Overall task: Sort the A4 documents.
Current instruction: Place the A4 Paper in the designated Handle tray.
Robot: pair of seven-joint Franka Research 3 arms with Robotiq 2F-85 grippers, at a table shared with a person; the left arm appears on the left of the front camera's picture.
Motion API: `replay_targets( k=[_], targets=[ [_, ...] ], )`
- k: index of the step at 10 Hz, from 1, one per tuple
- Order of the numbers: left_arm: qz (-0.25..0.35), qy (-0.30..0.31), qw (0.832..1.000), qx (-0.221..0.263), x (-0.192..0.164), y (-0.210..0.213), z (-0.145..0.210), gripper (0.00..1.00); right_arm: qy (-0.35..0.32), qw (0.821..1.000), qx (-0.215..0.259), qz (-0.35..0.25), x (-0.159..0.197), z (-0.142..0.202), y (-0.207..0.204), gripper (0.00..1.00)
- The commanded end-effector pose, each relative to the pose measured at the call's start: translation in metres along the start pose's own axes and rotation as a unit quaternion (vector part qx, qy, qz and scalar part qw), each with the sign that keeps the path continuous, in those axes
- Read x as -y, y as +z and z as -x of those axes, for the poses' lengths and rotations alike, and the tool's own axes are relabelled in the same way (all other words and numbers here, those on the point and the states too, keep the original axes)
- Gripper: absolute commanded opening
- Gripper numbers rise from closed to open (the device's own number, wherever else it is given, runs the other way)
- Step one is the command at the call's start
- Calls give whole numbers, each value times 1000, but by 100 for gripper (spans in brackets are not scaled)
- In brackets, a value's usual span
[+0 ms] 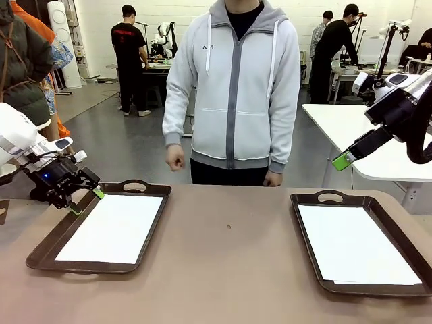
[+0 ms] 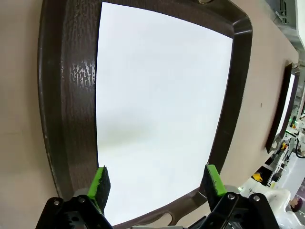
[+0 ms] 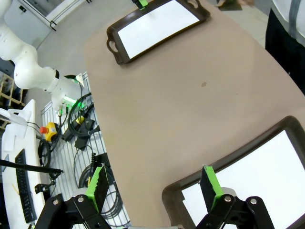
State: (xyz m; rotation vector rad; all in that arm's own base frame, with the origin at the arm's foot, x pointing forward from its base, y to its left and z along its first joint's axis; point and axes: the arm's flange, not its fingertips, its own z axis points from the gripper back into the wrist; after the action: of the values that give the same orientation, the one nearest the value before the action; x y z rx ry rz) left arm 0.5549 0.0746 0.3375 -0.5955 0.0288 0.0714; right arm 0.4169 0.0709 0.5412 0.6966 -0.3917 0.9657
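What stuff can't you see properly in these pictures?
- How many sheets lie in the left tray: front and left wrist views show one white paper face; any beneath are covered.
- Right tray: its near right corner is cut off by the front view's edge.
- Right gripper: front view shows one green tip, the arm hides the rest; its wrist view shows open jaws.
- Dark speck on the table: too small to identify.
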Motion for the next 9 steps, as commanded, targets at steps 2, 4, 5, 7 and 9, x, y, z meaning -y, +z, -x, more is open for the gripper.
replay_targets(
  k=[2,4,5,7,9],
  targets=[
    [-3,-1,1000,-1,-1,0,0,100,2,1000,4,-4,0,0,0,100],
    [-3,-1,1000,-1,-1,0,0,100,2,1000,4,-4,0,0,0,100],
    [-3,-1,1000,-1,-1,0,0,100,2,1000,4,-4,0,0,0,100],
    [-3,-1,1000,-1,-1,0,0,100,2,1000,4,-4,0,0,0,100],
    [-3,-1,1000,-1,-1,0,0,100,2,1000,4,-4,0,0,0,100]
  ],
)
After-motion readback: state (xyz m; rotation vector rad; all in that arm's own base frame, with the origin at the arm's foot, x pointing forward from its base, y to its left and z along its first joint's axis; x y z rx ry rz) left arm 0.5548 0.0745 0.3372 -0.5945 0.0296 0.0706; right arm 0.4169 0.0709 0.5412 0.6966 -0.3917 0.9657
